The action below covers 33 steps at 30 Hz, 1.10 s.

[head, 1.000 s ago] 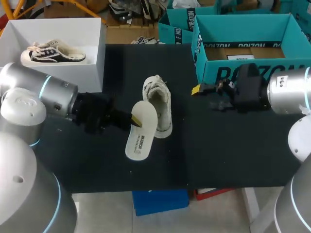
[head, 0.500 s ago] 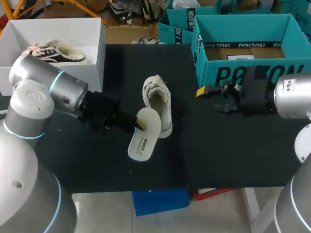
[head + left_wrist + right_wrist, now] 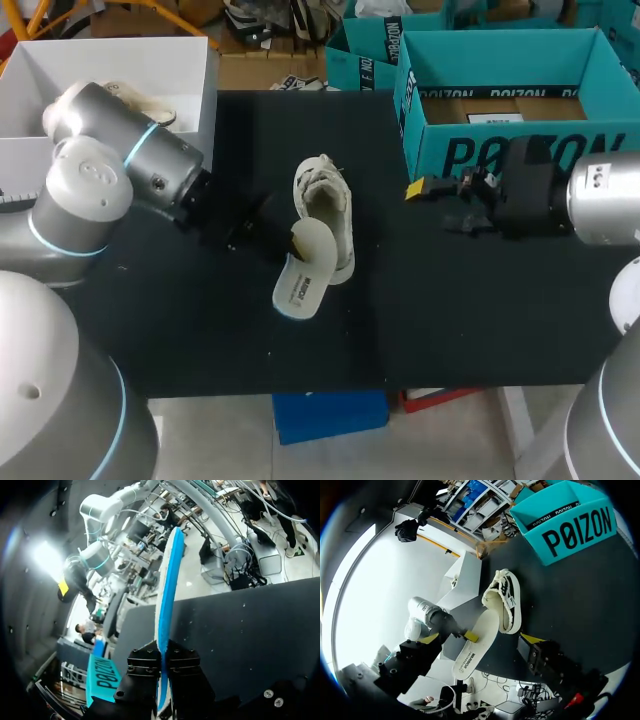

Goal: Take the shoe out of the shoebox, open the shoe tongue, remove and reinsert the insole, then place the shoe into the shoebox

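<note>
The shoe (image 3: 325, 208) lies out of its box on the middle of the black table (image 3: 450, 320), sole down, with its opening facing up. The left gripper (image 3: 283, 240) is clamped tight on the white insole (image 3: 303, 272), pinching it at one long edge. The insole hangs tilted on its side just beside the shoe's heel. In the head view its upper end overlaps the heel, and whether the two touch cannot be told.

From the left wrist the insole (image 3: 167, 590) shows edge-on, a thin white-and-blue strip rising from between the closed black fingers (image 3: 145, 662).

The right gripper (image 3: 418, 190) hangs well apart from the shoe, close in front of the teal shoebox (image 3: 510, 150). In its own wrist view its yellow-tipped fingers (image 3: 429, 638) stand wide apart and hold nothing. Ahead of them that view takes in the shoe (image 3: 504, 599), the insole (image 3: 476, 647) and the left arm (image 3: 432, 617).

The teal shoebox stands at the table's far right corner, its brown floor in view. A white box (image 3: 190, 70) stands at the far left. The left arm's elbow crosses in front of it and hides most of a second shoe (image 3: 140, 100) inside.
</note>
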Motion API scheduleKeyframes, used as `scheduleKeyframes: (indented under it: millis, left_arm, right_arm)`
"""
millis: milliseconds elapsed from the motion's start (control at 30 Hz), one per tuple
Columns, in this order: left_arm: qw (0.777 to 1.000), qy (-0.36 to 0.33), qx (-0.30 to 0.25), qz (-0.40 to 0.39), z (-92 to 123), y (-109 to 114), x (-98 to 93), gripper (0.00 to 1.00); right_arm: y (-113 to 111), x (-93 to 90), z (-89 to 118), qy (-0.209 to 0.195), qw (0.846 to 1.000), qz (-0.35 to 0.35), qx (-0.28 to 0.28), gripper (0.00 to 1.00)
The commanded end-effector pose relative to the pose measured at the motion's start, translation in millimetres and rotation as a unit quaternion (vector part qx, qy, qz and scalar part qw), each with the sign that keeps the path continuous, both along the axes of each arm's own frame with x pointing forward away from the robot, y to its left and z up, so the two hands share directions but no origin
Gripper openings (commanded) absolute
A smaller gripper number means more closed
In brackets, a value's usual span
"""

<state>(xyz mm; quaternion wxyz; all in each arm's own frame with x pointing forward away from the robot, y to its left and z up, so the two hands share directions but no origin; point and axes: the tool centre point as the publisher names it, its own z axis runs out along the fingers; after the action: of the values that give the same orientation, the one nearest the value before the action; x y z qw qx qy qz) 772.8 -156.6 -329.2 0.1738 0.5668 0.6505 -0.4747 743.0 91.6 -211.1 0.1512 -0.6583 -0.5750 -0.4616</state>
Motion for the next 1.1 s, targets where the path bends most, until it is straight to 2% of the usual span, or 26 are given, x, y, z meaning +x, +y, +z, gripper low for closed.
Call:
scheduleKeyframes:
  millis: [33,1100]
  left_arm:
    - [0.999,0.006,0.029,-0.016,-3,-8,14.2,0.0]
    - [0.997,-0.006,0.077,-0.009,-26,-23,66.2,0.0]
  right_arm:
    - [0,-0.3,0,0.0,1.0,0.0,0.0,1.0]
    - [0,-0.3,0,0.0,1.0,0.0,0.0,1.0]
